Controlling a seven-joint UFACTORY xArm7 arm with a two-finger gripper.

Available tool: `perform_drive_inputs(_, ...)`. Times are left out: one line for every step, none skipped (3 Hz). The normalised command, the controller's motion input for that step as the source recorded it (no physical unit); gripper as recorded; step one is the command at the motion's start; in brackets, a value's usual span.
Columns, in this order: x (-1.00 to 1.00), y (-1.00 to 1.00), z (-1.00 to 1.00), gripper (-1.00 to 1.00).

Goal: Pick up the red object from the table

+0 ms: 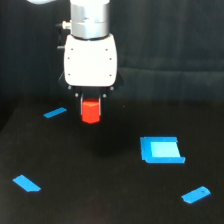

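Black desk (100, 190) spreads under your jaws (91, 106), which grip the red object (91, 112) directly between them, hanging above the desk, well apart from the blue square piece (161, 150).

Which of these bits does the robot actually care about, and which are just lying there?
Part of the job:
- the red object, held between the fingers
- the table

Just lying about:
- blue square piece
- three small blue pieces

Single exterior view — close, facing table (100, 190)
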Motion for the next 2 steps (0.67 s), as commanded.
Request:
perform_drive_inputs(-0.02, -0.04, 0.19, -1.0)
perform_drive_inputs(0.05, 0.16, 0.06, -1.0)
